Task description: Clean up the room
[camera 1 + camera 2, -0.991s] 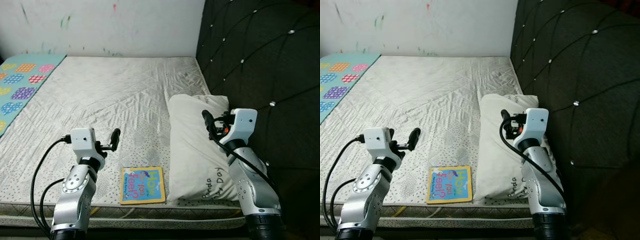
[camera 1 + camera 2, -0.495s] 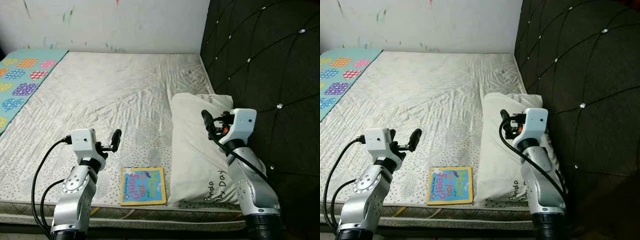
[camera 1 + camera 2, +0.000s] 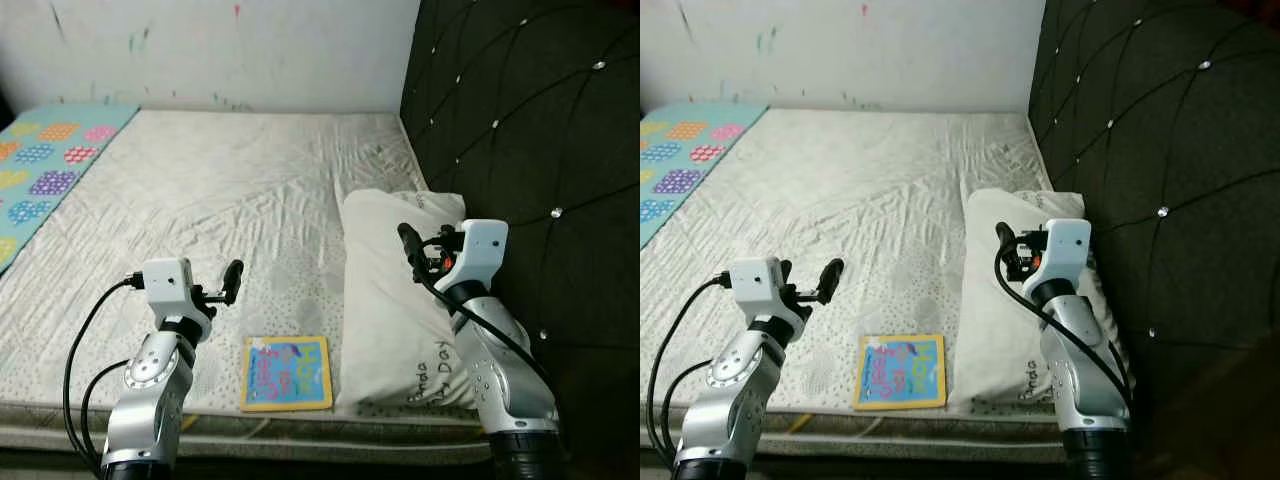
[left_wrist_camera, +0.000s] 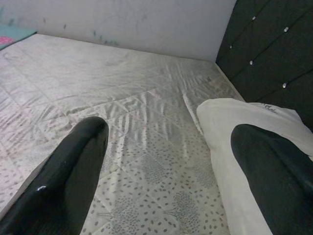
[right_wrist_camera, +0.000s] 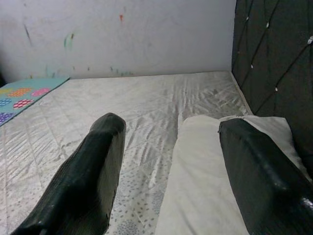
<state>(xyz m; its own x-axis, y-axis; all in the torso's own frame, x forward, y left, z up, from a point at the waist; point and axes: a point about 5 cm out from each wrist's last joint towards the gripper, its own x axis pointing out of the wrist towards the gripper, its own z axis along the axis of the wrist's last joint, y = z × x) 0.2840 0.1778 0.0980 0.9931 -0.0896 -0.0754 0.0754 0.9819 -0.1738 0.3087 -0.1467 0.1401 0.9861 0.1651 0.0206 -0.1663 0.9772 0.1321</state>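
Note:
A small picture book [image 3: 287, 372] with a yellow border and blue cover lies flat near the front edge of the white mattress [image 3: 240, 190]. To its right a white pillow [image 3: 395, 290] with writing on it rests against the dark headboard. My left gripper [image 3: 232, 278] hovers open just left of and behind the book, with nothing between its fingers [image 4: 73, 171]. My right gripper [image 3: 408, 240] stands open above the pillow, holding nothing; its fingers [image 5: 93, 171] frame the pillow and mattress.
A black tufted headboard [image 3: 520, 130] rises along the right side. A teal blanket with coloured patches [image 3: 40, 170] covers the mattress's far left. A white wall with paint marks [image 3: 200, 50] stands behind the bed.
The camera has shifted slightly, so the bed sits a little differently in view. Both grippers hold about the same pose, open and empty.

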